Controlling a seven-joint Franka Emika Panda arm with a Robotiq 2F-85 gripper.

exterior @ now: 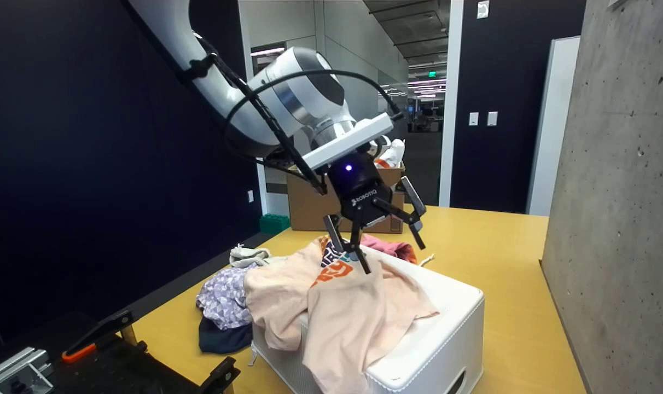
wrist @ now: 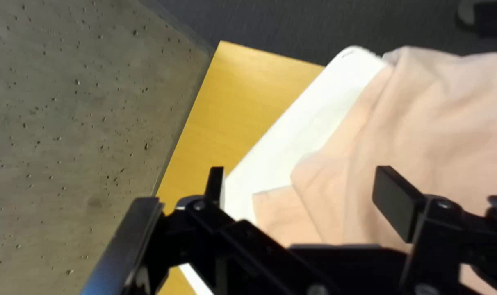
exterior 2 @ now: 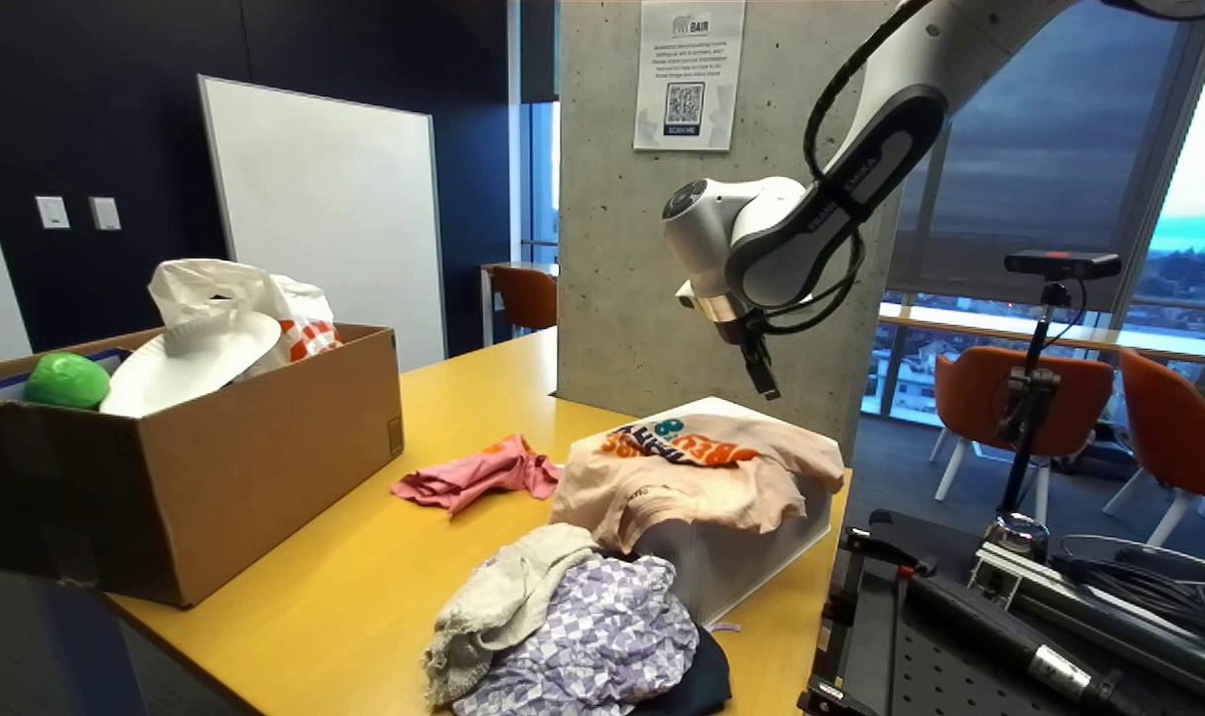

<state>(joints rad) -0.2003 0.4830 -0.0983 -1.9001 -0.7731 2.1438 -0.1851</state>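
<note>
From the left in an exterior view, a crumpled lavender-and-white patterned cloth (exterior: 225, 298) is lying over a dark navy cloth (exterior: 222, 338), and a pale grey, fuzzy cloth (exterior: 249, 255) is bunching behind them. This pile is sitting just beside the box, so the shirt, if sliding that way, could end up tangling with it.

Next, a peach fabric T-shirt with orange, navy and teal lettering (exterior: 348, 312) is draping across a white, stitched-edge box (exterior: 456, 306), one long fold hanging down its side. That hanging weight could be dragging the rest off the smooth lid after any nudge.

Above the shirt, the black two-finger gripper (exterior: 395, 260) is hovering, its fingers standing wide apart and gripping nothing. A low sweep could be snagging creases on a fingertip; pressing straight down could be jamming the fingers against the lid, and closing over folds could be pinching several layers together.

A pink cloth (exterior: 390, 249) is lying behind the box on the yellow tabletop (exterior: 517, 273).

Far right, a rough grey concrete wall (exterior: 610, 191) is rising beside the tabletop; a wide swing could be bringing the gripper against it.
</note>
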